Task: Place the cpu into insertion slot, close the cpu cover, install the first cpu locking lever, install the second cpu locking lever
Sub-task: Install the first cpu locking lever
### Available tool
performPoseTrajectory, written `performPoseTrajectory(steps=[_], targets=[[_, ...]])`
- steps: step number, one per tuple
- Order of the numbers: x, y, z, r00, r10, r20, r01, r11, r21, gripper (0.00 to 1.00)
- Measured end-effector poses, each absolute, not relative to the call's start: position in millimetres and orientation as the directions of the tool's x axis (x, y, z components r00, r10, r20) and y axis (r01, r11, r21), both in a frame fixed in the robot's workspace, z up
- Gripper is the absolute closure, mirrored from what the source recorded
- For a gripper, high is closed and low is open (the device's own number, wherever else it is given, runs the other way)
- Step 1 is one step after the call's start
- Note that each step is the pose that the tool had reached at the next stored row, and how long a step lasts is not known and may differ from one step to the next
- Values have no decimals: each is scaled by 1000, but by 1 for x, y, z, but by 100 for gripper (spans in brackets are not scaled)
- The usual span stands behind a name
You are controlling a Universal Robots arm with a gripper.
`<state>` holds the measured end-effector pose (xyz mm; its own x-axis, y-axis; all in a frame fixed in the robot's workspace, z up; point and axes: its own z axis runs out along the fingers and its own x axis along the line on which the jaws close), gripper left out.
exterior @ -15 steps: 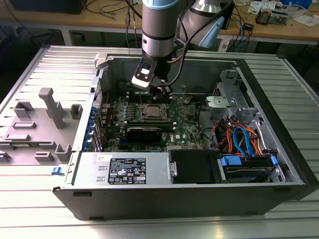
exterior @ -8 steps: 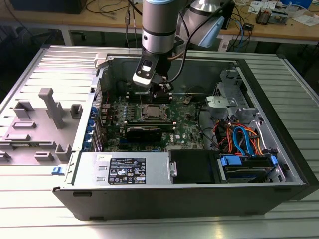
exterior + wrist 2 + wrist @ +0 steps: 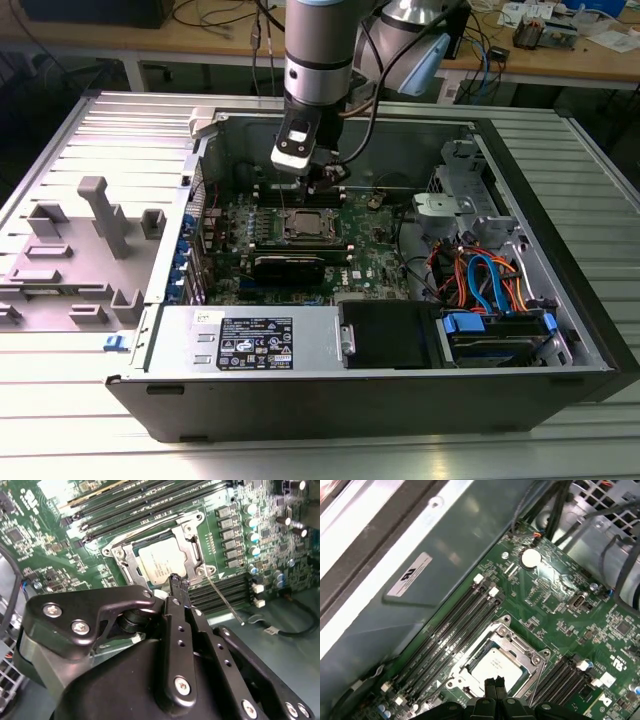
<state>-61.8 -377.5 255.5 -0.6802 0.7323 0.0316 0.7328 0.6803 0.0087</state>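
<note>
— Starting with materials: what kind of surfaces around the cpu (image 3: pixel 161 562)?

— Dull silver-grey top, flat and square, with faint print. Lying in the insertion slot (image 3: pixel 118 553), on a green circuit board (image 3: pixel 555 600) crowded with small parts. Framed by the cpu cover (image 3: pixel 192 550), thin bright stamped metal with a large window, lying flat over the chip's edges. Long black memory slots (image 3: pixel 452 630) on both sides.

— And the gripper (image 3: pixel 178 581)?

— Black, matt, with round screw heads along the fingers. Closed tight, tips pressed together, nothing visible between them. Hanging just over the cover's edge, near one corner of the socket; touching or not, hard to say. In the exterior view, lowered into the open grey computer case (image 3: pixel 380 410), directly above the socket.

— Anything hidden or unclear?

— One thin wire locking lever (image 3: pixel 225 601), sticking out slantwise from that corner across the memory slots, free end apart from the socket. Hooked at its base or not, impossible to tell. One edge of the socket covered by the gripper's body in both wrist views.
</note>
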Motion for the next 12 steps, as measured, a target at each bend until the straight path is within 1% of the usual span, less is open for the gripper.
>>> performPoseTrajectory(steps=[4, 12], targets=[[-62, -378, 255, -724, 689, 32, 690, 724, 9, 89], [-62, -377, 255, -731, 682, 32, 683, 731, 9, 89]])
